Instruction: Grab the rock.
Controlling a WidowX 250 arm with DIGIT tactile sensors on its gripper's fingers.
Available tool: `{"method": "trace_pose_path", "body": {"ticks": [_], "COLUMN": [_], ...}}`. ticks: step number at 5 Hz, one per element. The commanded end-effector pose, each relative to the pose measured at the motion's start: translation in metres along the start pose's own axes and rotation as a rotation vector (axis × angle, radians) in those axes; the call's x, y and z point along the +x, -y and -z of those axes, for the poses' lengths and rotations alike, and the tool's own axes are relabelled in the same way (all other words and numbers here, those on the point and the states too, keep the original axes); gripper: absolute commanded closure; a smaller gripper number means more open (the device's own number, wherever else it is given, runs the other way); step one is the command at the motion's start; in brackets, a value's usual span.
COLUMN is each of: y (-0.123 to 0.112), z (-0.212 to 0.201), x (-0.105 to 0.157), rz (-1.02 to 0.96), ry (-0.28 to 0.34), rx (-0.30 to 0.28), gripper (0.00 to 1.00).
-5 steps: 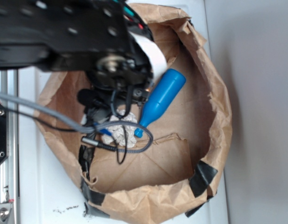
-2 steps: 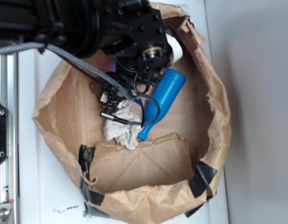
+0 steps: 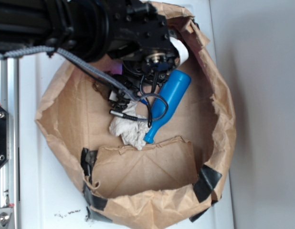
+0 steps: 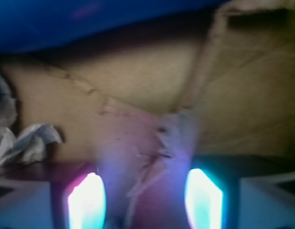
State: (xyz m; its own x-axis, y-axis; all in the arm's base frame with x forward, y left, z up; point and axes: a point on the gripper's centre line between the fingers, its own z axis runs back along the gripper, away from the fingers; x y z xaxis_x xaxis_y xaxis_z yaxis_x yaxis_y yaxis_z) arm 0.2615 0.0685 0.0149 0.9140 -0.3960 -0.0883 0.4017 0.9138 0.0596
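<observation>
showing what the exterior hides, wrist view has the tool [image 4: 143, 200] spread over bare paper bag [image 4: 138, 86].

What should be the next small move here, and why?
Probably rise a little for a wider look. The jaws stand open with only the floor of the crumpled brown paper bag between them, and the rock shows only partly, just left of the gripper in the exterior view. The blue plastic bottle and the crumpled white paper wad lie close by.

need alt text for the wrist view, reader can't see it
Blurred close-up from the gripper: two glowing fingertips stand apart at the bottom, with nothing between them but creased brown paper bag. The blue bottle fills the top edge and the white paper wad sits at left; no rock is visible.
</observation>
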Motion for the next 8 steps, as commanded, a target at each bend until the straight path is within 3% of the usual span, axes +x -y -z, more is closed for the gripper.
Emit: {"method": "trace_pose_path", "body": {"ticks": [1, 2, 3, 4, 5, 6, 7, 8], "y": [0.001, 0.002, 0.039, 0.049, 0.048, 0.039, 0.016, 0.016], "z": [-0.016, -0.038, -0.086, -0.102, -0.095, -0.077, -0.076, -0.076], "x": [0.002, -0.001, -0.044, -0.066, -0.075, -0.066, -0.044, -0.044], "rz": [0.000, -0.005, 0.004, 0.020, 0.034, 0.036, -0.010, -0.010], "ry": [0.075, 0.150, 0.229, 0.272, 0.252, 0.202, 0.155, 0.155], "rx": [-0.027, -0.086, -0.155, -0.165, -0.155, -0.142, -0.146, -0.146], "gripper": [0.50, 0.00, 0.00, 0.00, 0.00, 0.00, 0.00, 0.00]}}
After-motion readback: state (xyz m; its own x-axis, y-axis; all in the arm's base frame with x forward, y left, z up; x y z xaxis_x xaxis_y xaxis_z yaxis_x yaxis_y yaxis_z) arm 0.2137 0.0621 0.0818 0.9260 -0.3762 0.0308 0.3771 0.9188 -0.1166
